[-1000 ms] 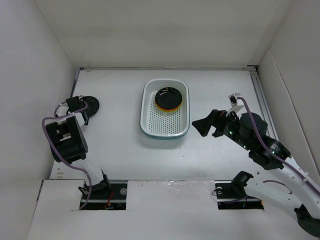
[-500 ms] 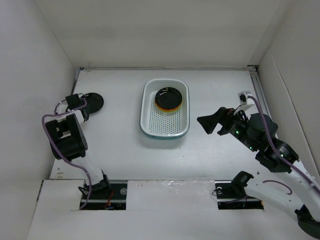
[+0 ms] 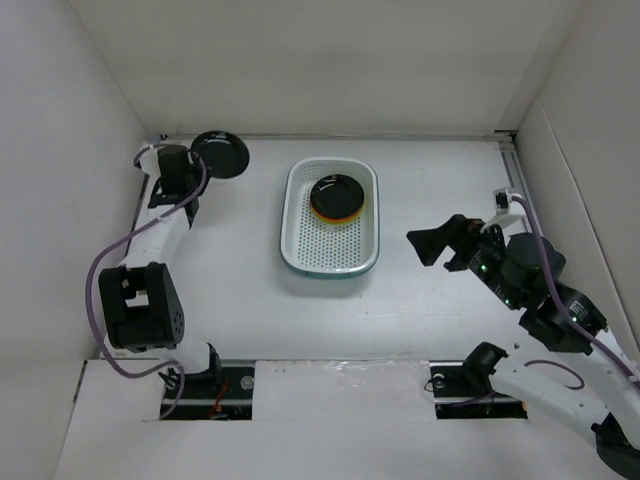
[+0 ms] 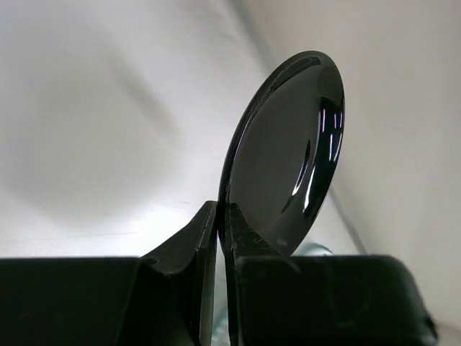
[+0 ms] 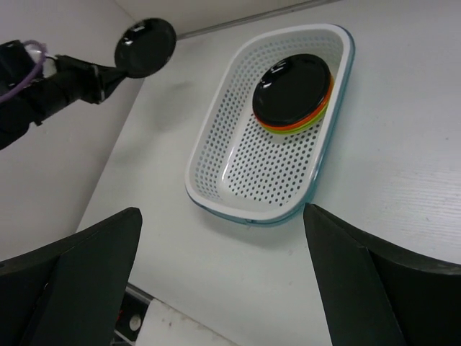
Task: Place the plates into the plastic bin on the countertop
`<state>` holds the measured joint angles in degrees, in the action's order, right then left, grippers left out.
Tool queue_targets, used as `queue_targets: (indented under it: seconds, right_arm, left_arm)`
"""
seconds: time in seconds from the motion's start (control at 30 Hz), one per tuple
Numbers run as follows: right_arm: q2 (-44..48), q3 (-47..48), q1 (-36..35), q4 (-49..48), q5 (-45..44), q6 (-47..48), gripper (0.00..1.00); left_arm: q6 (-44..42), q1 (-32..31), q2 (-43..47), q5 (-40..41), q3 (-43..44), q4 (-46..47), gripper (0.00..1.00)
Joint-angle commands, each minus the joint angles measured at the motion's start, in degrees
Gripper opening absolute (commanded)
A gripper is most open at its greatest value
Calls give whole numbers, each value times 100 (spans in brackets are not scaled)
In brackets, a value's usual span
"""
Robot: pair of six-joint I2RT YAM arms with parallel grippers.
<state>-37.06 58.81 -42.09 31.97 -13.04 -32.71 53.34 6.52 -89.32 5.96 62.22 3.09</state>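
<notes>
Lower right: right jaws spread wide, empty. Centre of table (image 3: 240,285): one plastic bin (image 3: 330,248) holding one plate stack (image 3: 337,195) at its far end, black uppermost, orange and lime edges beneath. Upper left: left jaws clamped on the rim of one black plate (image 3: 221,155).

Bare countertop (image 3: 240,260) lies left of and nearer than the plastic bin (image 3: 285,215); the bin's near half is open floor, its far half taken by the stack of plates (image 3: 337,195); the left gripper (image 3: 196,159), pinching a black plate (image 3: 221,155), sits tight against the far-left walls (image 3: 110,120); the right gripper (image 3: 432,246), jaws spread, stands clear of the bin's right side.
</notes>
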Motion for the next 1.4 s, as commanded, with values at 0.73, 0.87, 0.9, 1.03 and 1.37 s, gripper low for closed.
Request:
queue_targets:
  seconds: [0.73, 0.87, 0.9, 1.03, 1.37]
  right_arm:
    - [103, 114, -37, 284, -340, -684, 100]
    - [102, 114, -37, 284, -340, -684, 100]
    - [102, 114, -37, 284, -340, -684, 100]
    - [102, 114, -37, 284, -392, -684, 100]
    - [-3, 508, -37, 652, -735, -631, 100]
  left_arm:
    - [-904, -2770, -1351, -1905, 1109, 1457, 0]
    - [-904, -2771, -1404, -1906, 1170, 1457, 28]
    - [-904, -2771, -1404, -1905, 1170, 1457, 36]
    - [-904, -2823, -1334, -1905, 1170, 1405, 58]
    - [-1439, -2946, -60, -685, 1459, -333, 99]
